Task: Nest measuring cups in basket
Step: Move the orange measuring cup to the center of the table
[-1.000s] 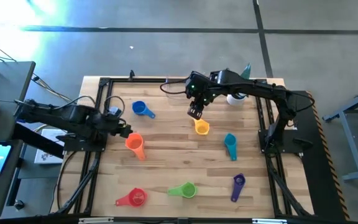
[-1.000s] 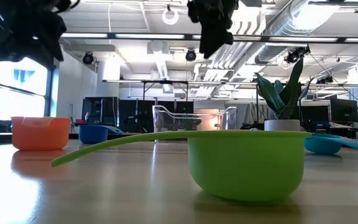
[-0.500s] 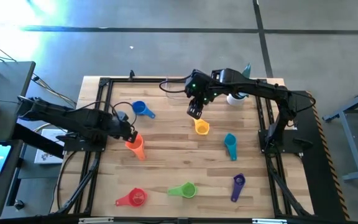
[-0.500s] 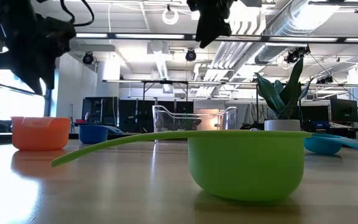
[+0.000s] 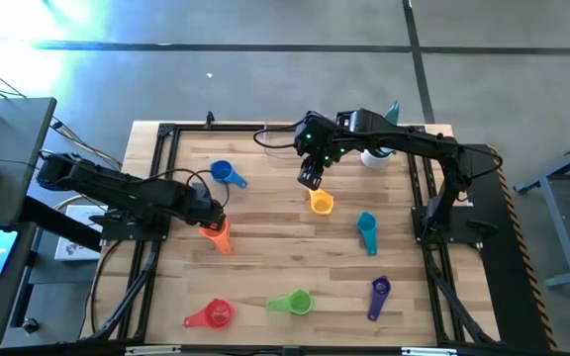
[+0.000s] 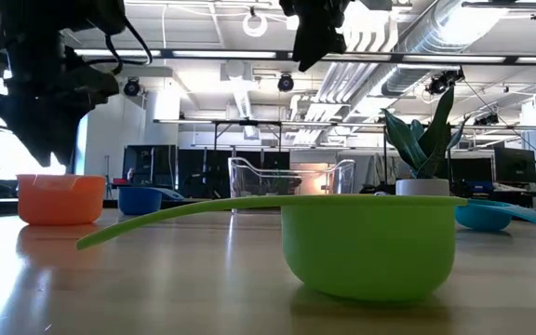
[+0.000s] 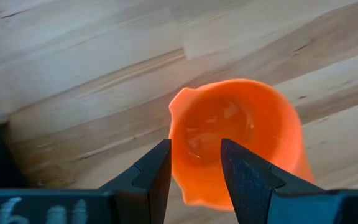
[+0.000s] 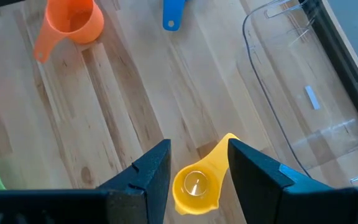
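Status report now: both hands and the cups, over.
Left hand open above orange cup. Right hand open over yellow cup. Basket empty. Nothing blocking.

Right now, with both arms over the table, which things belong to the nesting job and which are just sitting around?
Job:
orange cup, under the open left gripper
yellow cup, below the open right gripper
blue cup
teal cup
red cup
green cup
purple cup
clear basket

Lying about:
potted plant in white pot
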Motion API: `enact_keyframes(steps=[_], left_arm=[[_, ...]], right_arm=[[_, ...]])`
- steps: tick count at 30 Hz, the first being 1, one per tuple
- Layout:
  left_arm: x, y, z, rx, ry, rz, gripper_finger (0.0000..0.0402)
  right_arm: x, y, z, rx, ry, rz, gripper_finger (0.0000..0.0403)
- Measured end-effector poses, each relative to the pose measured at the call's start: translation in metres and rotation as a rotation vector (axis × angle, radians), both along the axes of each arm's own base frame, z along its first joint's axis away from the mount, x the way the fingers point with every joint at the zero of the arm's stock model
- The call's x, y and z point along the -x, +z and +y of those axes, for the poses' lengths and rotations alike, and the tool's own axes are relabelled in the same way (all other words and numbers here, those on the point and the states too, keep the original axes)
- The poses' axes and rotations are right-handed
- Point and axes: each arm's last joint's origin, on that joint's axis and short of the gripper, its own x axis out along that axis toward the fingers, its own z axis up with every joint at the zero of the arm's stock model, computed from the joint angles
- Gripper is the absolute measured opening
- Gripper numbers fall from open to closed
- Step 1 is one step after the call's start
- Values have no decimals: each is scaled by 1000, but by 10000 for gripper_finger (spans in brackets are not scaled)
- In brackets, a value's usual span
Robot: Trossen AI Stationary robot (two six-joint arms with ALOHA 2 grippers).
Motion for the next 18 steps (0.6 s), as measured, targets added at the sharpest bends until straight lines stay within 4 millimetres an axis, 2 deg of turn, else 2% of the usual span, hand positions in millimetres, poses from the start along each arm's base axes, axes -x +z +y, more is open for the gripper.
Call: enact_keyframes(steps=[18], left_arm=[[-15, -26, 13, 18, -16, 171, 129]], right_arm=[[0, 0, 0, 0, 0, 0, 152]])
